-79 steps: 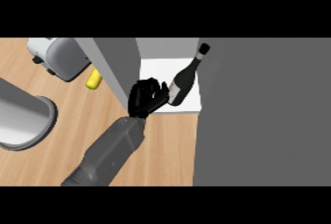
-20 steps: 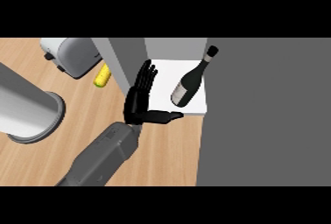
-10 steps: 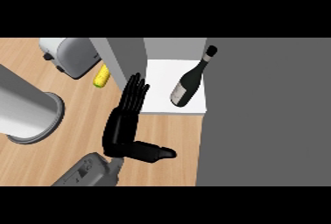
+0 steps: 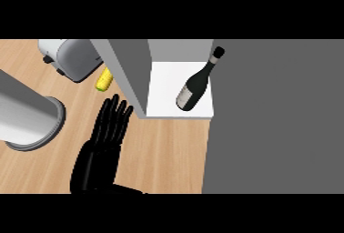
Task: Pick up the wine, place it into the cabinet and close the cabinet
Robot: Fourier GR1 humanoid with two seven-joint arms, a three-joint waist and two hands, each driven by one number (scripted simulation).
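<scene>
The dark wine bottle (image 4: pixel 191 93) stands by itself on the white floor of the cabinet (image 4: pixel 168 77), near its right side. A grey upright panel (image 4: pixel 128 68) borders the cabinet's opening on the left. My left hand (image 4: pixel 97 159) lies over the wooden counter at the lower left. It sits left of and below that panel, apart from the bottle. Its fingers are straight and point toward the panel's near end, and the thumb sticks out to the right. It holds nothing. My right hand does not show.
A broad dark grey surface (image 4: pixel 275 113) fills the right side of the view. On the left of the counter (image 4: pixel 168 150) stand a tall grey cylinder (image 4: pixel 27 116) and a silver toaster (image 4: pixel 70 57). A yellow corn cob (image 4: pixel 104 81) lies beside the toaster.
The hand that was closed on the bottle has let go and drawn back toward the lower edge, fingers straightened. Its forearm has slid out of view. The bottle stays in the cabinet.
</scene>
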